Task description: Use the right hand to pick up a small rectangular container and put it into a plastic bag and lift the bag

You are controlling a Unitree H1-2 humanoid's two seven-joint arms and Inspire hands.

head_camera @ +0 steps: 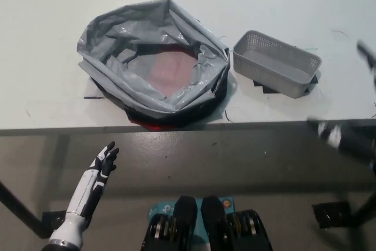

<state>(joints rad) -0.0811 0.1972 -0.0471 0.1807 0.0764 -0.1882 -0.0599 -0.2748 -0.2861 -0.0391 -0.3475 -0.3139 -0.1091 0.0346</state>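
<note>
Container (276, 64) near table edge (70, 123), beside open bag (154, 63)

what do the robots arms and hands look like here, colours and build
The left hand is slim, with a white back and black fingers, on a white forearm that ends in a ribbed white cuff near the picture's bottom edge. The right hand is black and motion-blurred at the right edge, so its shape is hard to read; its black thumb shows a pale patch lower down. No loose cables show on either.
</note>
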